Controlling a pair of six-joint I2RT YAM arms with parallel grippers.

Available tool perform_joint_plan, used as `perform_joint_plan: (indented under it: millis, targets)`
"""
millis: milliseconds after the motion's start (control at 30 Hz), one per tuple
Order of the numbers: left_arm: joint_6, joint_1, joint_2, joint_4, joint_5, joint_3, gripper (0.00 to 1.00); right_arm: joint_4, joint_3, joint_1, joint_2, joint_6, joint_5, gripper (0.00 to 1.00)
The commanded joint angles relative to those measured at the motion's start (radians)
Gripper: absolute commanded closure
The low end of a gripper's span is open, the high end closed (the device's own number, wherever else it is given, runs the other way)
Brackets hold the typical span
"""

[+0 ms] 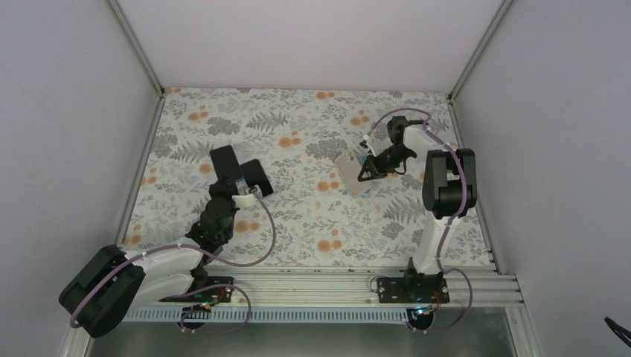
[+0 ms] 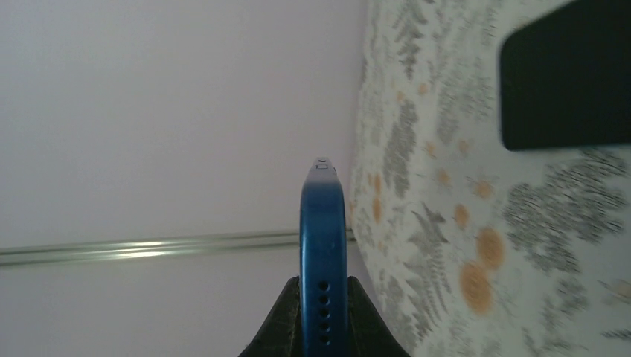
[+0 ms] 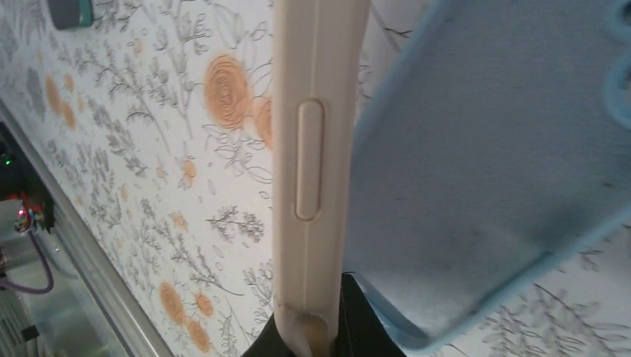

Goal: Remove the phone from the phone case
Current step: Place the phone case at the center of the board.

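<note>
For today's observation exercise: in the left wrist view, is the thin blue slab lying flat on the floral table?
No, the thin blue slab stands edge-on, clamped in the left end effector, off the table.

The 2 arms stretch forward, left gripper point(image 1: 229, 184) and right gripper point(image 1: 367, 169) both clamped tight
</note>
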Motion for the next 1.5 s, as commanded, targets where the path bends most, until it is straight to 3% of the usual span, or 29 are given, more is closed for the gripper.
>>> perform_joint_plan:
  millis: [0,333,633,700,767,867,933,1100,1233,1467]
  targets:
    - [-0.099,0.004,-0.040,-0.072,-0.027,-0.041,0.98,-0.018,0.008,0.028,-0.014,-0.053,-0.103,0.96]
    - [-0.266,0.004,-0.006,-0.198,0.009,-0.124,0.98,-0.017,0.036,0.130,-0.003,-0.005,-0.175,0.97]
    - [-0.323,0.004,0.031,-0.319,0.072,-0.117,0.97,0.085,0.038,0.256,0.089,0.102,-0.067,0.96]
    - [-0.334,0.004,0.015,-0.375,0.086,-0.102,0.92,0.085,0.048,0.277,0.111,0.117,-0.040,0.96]
    - [-0.368,0.004,-0.007,-0.485,0.107,-0.067,0.76,0.079,0.069,0.287,0.132,0.128,-0.017,0.84]
    - [-0.409,0.003,-0.061,-0.647,0.166,-0.015,0.39,0.088,0.084,0.289,0.129,0.139,0.027,0.65]
    - [-0.436,0.002,-0.096,-0.756,0.209,0.012,0.25,0.095,0.083,0.289,0.109,0.141,0.069,0.53]
    - [-0.490,0.002,-0.152,-1.041,0.325,0.098,0.15,0.079,0.082,0.289,0.023,0.129,0.208,0.30]
    - [-0.571,0.001,-0.138,-1.318,0.429,0.232,0.12,0.042,0.079,0.303,-0.064,0.098,0.401,0.04]
    - [-0.676,0.001,-0.126,-1.735,0.527,0.576,0.09,0.012,0.043,0.321,-0.247,0.084,0.818,0.00]
